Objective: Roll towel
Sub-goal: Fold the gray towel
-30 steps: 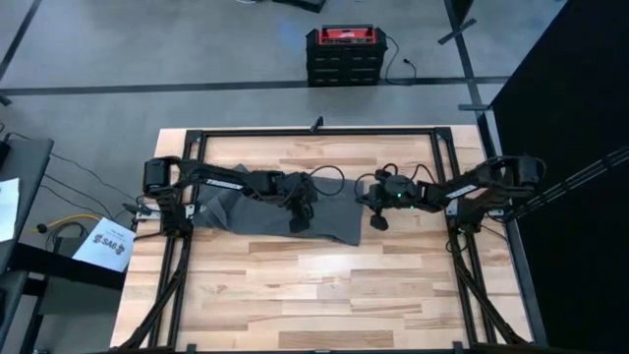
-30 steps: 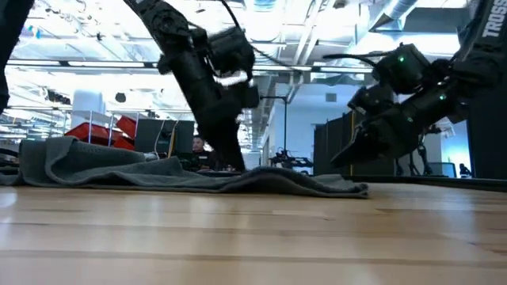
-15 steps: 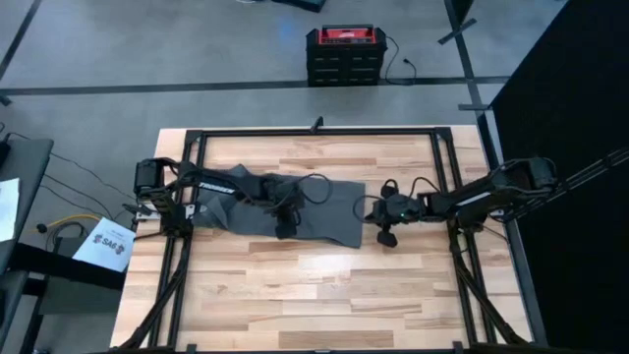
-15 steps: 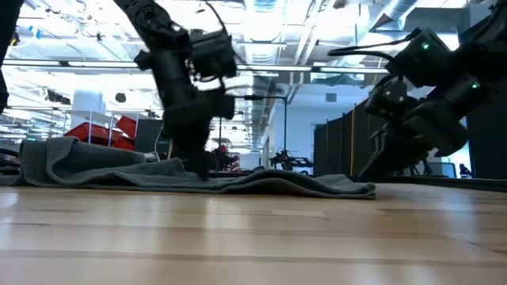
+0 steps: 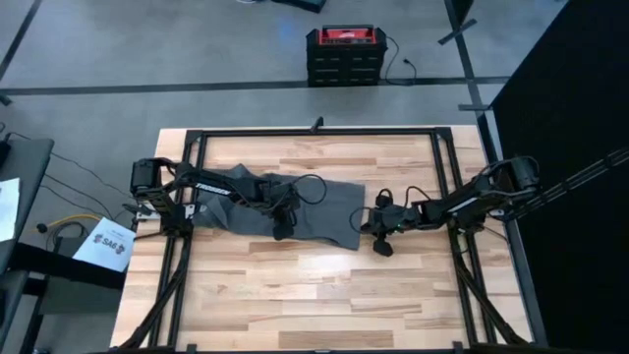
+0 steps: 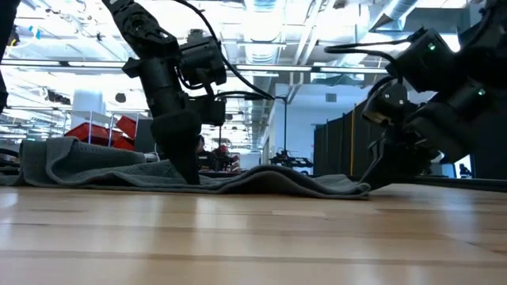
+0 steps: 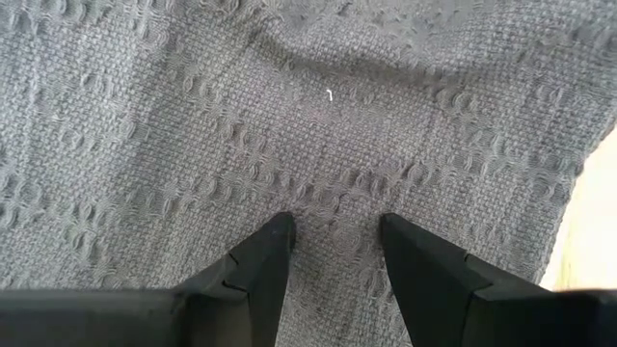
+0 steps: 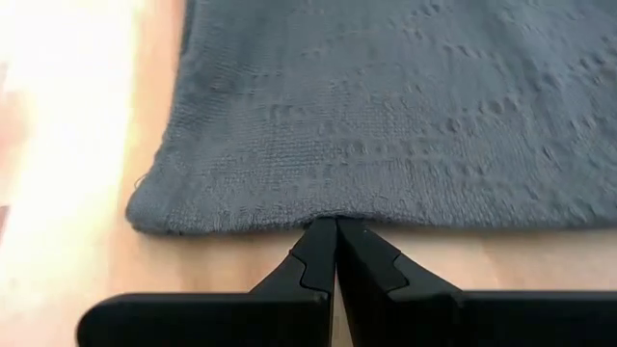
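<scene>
Towel laid out flat, both arms down at it, no roll started yet

The towel (image 5: 295, 206) lies across the far half of the desk (image 5: 314, 295), long axis running 9 to 3 o'clock in the overhead view. Right end effector (image 8: 335, 253) has its fingers pinched together right at the towel's 3 o'clock short edge, probably just touching the hem rather than holding it, hard to say. Left end effector (image 7: 335, 253) is partly open, tips pressed onto mid-cloth, gripping nothing. The right arm is nearer that free edge, so a roll would likely head toward 9 o'clock.
</scene>
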Motion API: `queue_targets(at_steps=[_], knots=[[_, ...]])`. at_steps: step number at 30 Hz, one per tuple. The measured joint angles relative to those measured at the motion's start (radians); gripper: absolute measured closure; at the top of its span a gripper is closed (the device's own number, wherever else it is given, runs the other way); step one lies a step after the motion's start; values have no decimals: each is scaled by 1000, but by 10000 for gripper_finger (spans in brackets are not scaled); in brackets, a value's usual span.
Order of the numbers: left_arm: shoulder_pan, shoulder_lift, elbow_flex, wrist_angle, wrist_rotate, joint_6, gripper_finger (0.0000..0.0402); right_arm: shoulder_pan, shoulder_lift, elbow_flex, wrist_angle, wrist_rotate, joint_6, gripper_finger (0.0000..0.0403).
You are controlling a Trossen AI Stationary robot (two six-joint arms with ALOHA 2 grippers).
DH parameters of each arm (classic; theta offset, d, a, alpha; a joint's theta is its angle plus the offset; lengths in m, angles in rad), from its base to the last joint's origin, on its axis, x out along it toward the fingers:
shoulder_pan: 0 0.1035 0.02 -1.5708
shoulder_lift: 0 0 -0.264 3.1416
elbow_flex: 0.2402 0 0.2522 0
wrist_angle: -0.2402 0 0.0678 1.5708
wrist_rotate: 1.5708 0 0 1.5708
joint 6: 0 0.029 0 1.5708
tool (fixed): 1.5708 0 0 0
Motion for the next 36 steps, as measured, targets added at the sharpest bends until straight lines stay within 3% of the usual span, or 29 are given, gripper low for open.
queue_targets(at_steps=[13, 36], knots=[[-9, 2, 0, -5, -3, -3, 249, -9, -9, 57, -50, 0, -58, 403], [-8, 3, -1, -5, 0, 13, 249, -9, -11, 381, -727, -40, -118, 403]])
